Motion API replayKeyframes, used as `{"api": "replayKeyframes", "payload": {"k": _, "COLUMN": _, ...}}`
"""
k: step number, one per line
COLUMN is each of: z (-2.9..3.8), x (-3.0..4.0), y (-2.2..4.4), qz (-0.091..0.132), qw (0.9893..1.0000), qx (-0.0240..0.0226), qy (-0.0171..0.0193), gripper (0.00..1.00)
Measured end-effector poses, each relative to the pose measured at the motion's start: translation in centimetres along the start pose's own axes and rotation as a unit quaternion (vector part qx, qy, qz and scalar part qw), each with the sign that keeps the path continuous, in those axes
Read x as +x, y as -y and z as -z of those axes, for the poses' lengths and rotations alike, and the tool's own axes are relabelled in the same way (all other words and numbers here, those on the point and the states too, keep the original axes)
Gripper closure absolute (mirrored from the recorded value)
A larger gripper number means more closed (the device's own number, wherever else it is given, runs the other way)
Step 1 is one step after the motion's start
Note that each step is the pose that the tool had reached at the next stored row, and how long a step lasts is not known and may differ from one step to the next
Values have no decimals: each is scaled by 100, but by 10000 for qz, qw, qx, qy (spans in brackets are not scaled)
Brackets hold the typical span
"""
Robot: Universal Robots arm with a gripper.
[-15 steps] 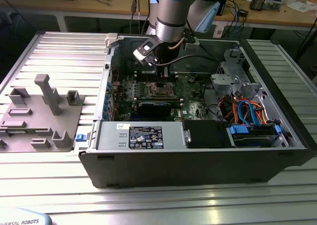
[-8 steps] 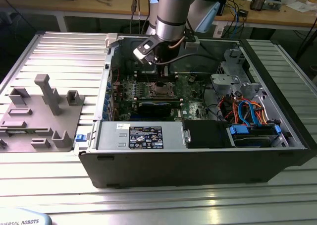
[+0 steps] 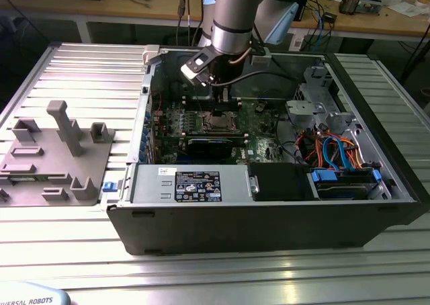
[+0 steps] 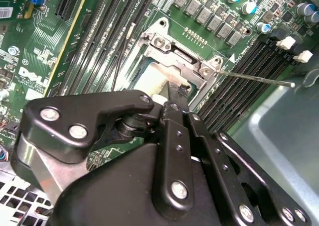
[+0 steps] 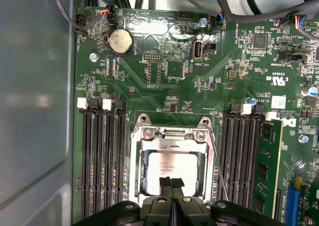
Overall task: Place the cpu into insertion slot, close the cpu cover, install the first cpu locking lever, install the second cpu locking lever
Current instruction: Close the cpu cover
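**Exterior view:** A single robot arm reaches down into an open dark-grey metal computer case (image 3: 269, 218) lying on a ribbed aluminium table (image 3: 201, 271). Its black gripper (image 3: 218, 100) hangs just above the small square insertion slot (image 3: 216, 122) on the green circuit board (image 3: 262, 127). One silver-grey power supply box (image 3: 195, 184) at the case's near wall carries one black-and-white printed label. One grey plastic fixture plate (image 3: 54, 157) sits apart on the exterior view's left.

**Second wrist view:** The gripper (image 4: 175, 94) comes down over the thin silvery cpu cover (image 4: 172, 66), which lies flat on the socket. Two thin metal lever rods show. One (image 4: 254, 78) juts from a socket corner with its free end past the long black memory slots (image 4: 234, 94), and the other (image 4: 121, 56) runs along the opposite side.

**First wrist view:** The cpu (image 5: 172, 165), a flat square chip with a dull silver-grey top and faint print, sits in the insertion slot (image 5: 135, 161) and is framed by the cut-out of the cover (image 5: 172, 134). The gripper (image 5: 172, 182) has its two fingertips pressed together with no gap, holding nothing, directly over the chip's near edge. One round silver coin battery (image 5: 120, 41) sits on the board amid white printed lettering. Two white slot latches flank the socket on each side.
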State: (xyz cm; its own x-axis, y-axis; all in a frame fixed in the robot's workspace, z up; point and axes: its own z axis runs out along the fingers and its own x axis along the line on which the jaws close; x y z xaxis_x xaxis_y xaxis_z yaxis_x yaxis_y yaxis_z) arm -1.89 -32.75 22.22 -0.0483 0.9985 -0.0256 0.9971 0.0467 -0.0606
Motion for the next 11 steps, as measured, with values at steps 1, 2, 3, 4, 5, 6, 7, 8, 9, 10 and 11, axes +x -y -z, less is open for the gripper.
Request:
{"api": "replayKeyframes", "payload": {"k": 1, "z": 7, "x": 0, "y": 0, "qz": 0, "qw": 10000, "qx": 0, "qy": 0, "gripper": 89}}
{"api": "replayKeyframes", "payload": {"k": 2, "z": 12, "x": 0, "y": 1, "qz": 0, "qw": 10000, "qx": 0, "qy": 0, "gripper": 89}}
{"api": "replayKeyframes", "payload": {"k": 3, "z": 20, "x": -1, "y": 1, "qz": 0, "qw": 10000, "qx": 0, "qy": -1, "gripper": 89}}
{"api": "replayKeyframes", "payload": {"k": 4, "z": 30, "x": -1, "y": 2, "qz": 0, "qw": 10000, "qx": 0, "qy": -2, "gripper": 89}}
{"api": "replayKeyframes", "payload": {"k": 5, "z": 37, "x": -1, "y": 2, "qz": 0, "qw": 10000, "qx": 0, "qy": -2, "gripper": 89}}
{"api": "replayKeyframes", "payload": {"k": 6, "z": 43, "x": -1, "y": 3, "qz": 0, "qw": 10000, "qx": 0, "qy": -3, "gripper": 89}}
{"api": "replayKeyframes", "payload": {"k": 7, "z": 48, "x": -1, "y": 3, "qz": 0, "qw": 10000, "qx": 0, "qy": -3, "gripper": 89}}
{"api": "replayKeyframes", "payload": {"k": 8, "z": 59, "x": -1, "y": 3, "qz": 0, "qw": 10000, "qx": 0, "qy": -3, "gripper": 89}}
{"api": "replayKeyframes", "payload": {"k": 9, "z": 62, "x": -1, "y": 3, "qz": 0, "qw": 10000, "qx": -1, "qy": -4, "gripper": 89}}
{"api": "replayKeyframes", "payload": {"k": 10, "z": 62, "x": -1, "y": 2, "qz": 0, "qw": 10000, "qx": -1, "qy": -6, "gripper": 89}}
{"api": "replayKeyframes", "payload": {"k": 11, "z": 66, "x": -2, "y": 2, "qz": 0, "qw": 10000, "qx": 0, "qy": -4, "gripper": 89}}
